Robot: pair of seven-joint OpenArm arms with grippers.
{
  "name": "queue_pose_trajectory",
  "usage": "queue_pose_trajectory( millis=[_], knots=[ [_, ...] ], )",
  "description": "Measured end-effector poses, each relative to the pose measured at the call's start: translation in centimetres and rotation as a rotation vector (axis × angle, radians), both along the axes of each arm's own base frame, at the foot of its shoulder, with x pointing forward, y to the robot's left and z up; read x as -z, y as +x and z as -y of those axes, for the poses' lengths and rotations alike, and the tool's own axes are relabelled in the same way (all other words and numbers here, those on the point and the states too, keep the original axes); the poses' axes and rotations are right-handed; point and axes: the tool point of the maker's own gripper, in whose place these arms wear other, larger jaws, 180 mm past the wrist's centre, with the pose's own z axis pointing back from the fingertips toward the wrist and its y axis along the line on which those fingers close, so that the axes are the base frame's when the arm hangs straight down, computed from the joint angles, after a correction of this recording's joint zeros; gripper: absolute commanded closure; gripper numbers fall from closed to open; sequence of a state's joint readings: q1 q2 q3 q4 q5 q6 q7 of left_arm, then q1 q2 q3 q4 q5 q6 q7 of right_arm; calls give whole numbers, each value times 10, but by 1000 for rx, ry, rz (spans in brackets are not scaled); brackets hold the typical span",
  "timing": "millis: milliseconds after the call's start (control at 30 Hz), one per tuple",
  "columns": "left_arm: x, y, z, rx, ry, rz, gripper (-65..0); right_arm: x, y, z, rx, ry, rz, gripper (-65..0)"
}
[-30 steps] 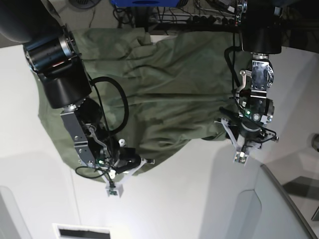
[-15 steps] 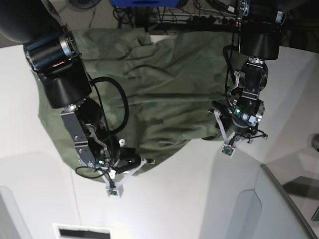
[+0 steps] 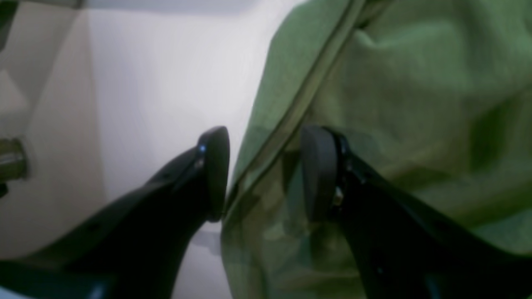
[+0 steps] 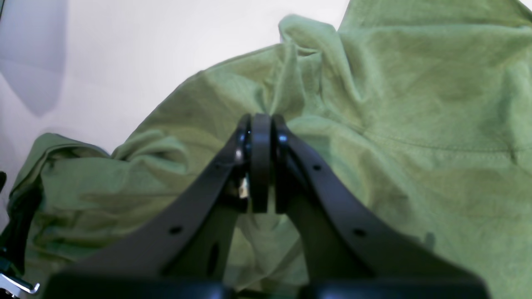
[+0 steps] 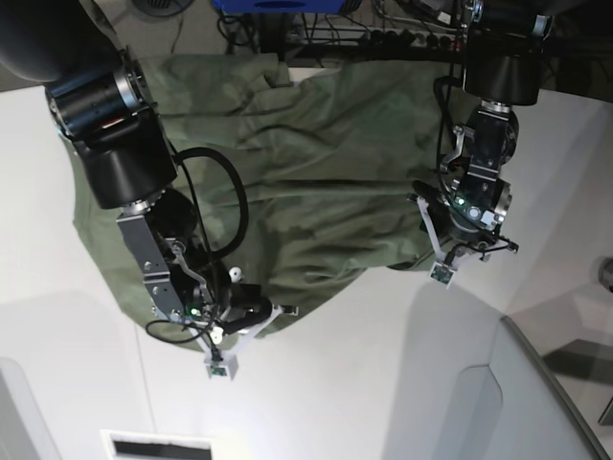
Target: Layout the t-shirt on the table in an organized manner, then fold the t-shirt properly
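Base view, left to right. Bare white table (image 5: 38, 240) along the left edge of the frame, open room there. The t-shirt (image 5: 316, 163) lies rumpled across the upper middle, its far edge reaching the top of the frame where cables and a blue object (image 5: 278, 5) crowd the table's back edge. The shirt's left border runs down the left side under the large arm housing; its lower border slants across the centre.

Lower left of centre: right gripper (image 5: 251, 309) sits at the shirt's lower edge. Right wrist view shows its pads pressed together, and cloth (image 4: 374, 104) is bunched around the tips; whether a fold is actually pinched between them is hard to tell, since the pads meet with no cloth visible in the seam. A black cable (image 5: 222, 192) loops over the shirt above it.

Below the shirt, lower centre: wide stretch of clear white tabletop, with a rectangular slot (image 5: 158, 448) at the bottom edge.

Right of centre: left gripper (image 5: 458, 251) hangs at the shirt's right-hand lower corner. Left wrist view shows the fingers (image 3: 318, 174) standing apart, the hemmed edge (image 3: 291, 108) running up between them, one pad over bare table (image 3: 166, 83), the other over cloth.

Lower right: grey translucent panel (image 5: 536, 393) closes off that corner.
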State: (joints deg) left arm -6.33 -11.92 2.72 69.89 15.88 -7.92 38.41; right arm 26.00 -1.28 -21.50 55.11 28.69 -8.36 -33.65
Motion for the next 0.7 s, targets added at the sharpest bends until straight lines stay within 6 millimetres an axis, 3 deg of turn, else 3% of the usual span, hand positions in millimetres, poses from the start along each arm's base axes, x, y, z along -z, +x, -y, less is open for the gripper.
queue_pose_trajectory(
  millis=[267, 467, 700],
  knots=[
    [4, -4, 1, -1, -3, -12, -267, 0, 0, 0, 0, 0, -1, 0],
    [-2, 6, -2, -5, 0, 5, -267, 0, 0, 0, 0, -1, -1, 0],
    [13, 11, -13, -24, 1, -27, -267, 1, 0, 1, 1, -1, -2, 0]
  ],
)
